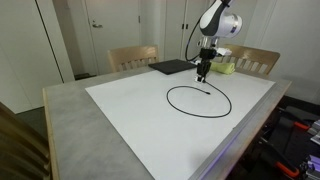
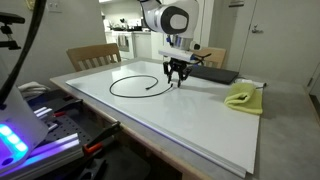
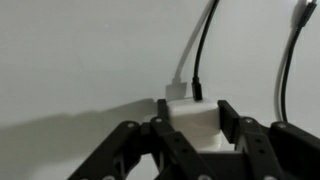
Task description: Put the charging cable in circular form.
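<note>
The gripper (image 1: 203, 72) is down low over the white sheet (image 1: 130, 105) that covers the grey table (image 1: 65, 115), right at the far edge of the loop. In both exterior views the charging cable (image 1: 168, 98) lies on the sheet as 1 rough ring, with 1 loose end tucked inside it. Over to the wrist view: the gripper (image 3: 193, 122) has a white plug block (image 3: 193, 112) between its fingers (image 3: 230, 115), both pressed against the block's sides, pinching it. A black strand of the charging cable (image 3: 202, 50) runs up from that block, and another strand curves past further over. Beyond the gripper (image 2: 177, 72), a flat black pad (image 2: 215, 74) lies on the bare table, with a yellow-green cloth (image 2: 243, 97) just beside it. 2 wooden chairs (image 1: 133, 57) stand at the table's far side
</note>
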